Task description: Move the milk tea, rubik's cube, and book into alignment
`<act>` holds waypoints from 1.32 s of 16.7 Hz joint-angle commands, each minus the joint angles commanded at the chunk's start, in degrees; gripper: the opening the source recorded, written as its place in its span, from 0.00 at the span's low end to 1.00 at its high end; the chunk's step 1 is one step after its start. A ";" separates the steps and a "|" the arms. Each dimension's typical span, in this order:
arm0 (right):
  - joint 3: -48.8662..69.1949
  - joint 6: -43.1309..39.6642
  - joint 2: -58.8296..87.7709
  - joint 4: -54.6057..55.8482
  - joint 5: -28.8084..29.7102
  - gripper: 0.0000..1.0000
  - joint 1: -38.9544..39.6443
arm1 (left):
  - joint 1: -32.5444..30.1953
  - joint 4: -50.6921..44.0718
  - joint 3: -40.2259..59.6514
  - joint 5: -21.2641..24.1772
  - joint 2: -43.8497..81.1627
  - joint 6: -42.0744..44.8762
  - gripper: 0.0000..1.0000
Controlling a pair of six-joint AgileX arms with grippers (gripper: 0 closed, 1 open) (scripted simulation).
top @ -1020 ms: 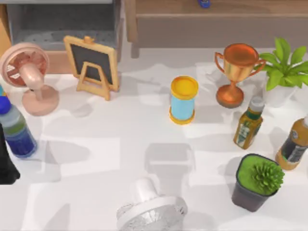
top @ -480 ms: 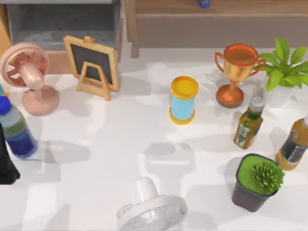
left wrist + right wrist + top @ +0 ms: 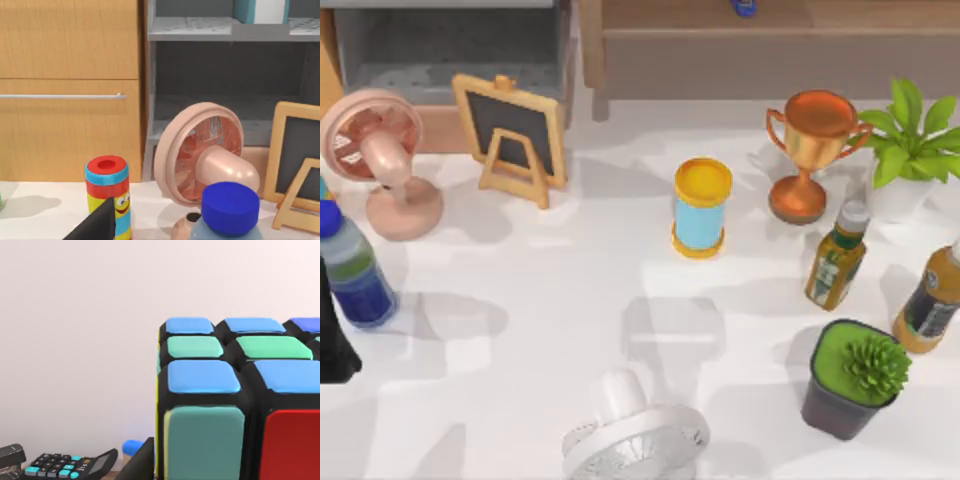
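Note:
The rubik's cube (image 3: 235,400), with blue, green, teal and red stickers, sits very close in the right wrist view. It is up in the air against a plain wall. One dark fingertip (image 3: 139,462) of my right gripper shows beside it, which appears shut on it. The milk tea (image 3: 701,208), a light blue cup with a yellow lid, stands upright mid-table. A teal and white block (image 3: 261,10) stands on the grey shelf; I cannot tell whether it is the book. My left gripper (image 3: 332,335) is a dark shape at the table's left edge.
Around the table stand a pink fan (image 3: 375,150), a chalkboard easel (image 3: 512,135), a trophy (image 3: 810,150), a leafy plant (image 3: 910,140), two bottles (image 3: 836,258), a potted succulent (image 3: 855,378), a white fan (image 3: 635,435) and a blue-capped bottle (image 3: 350,270). A striped can (image 3: 107,195) stands near the pink fan.
Only the shadows on the tabletop have shifted a little. The things on the table and the left arm have stayed put.

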 joint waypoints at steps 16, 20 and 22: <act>5.37 0.49 13.90 -4.27 4.17 0.38 9.07 | 0.00 0.00 0.00 0.00 0.00 0.00 1.00; 5.37 0.49 13.90 -4.27 4.17 0.68 9.07 | 0.00 0.00 0.00 0.00 0.00 0.00 1.00; 5.37 0.49 13.90 -4.27 4.17 0.83 9.07 | 0.00 0.00 0.00 0.00 0.00 0.00 1.00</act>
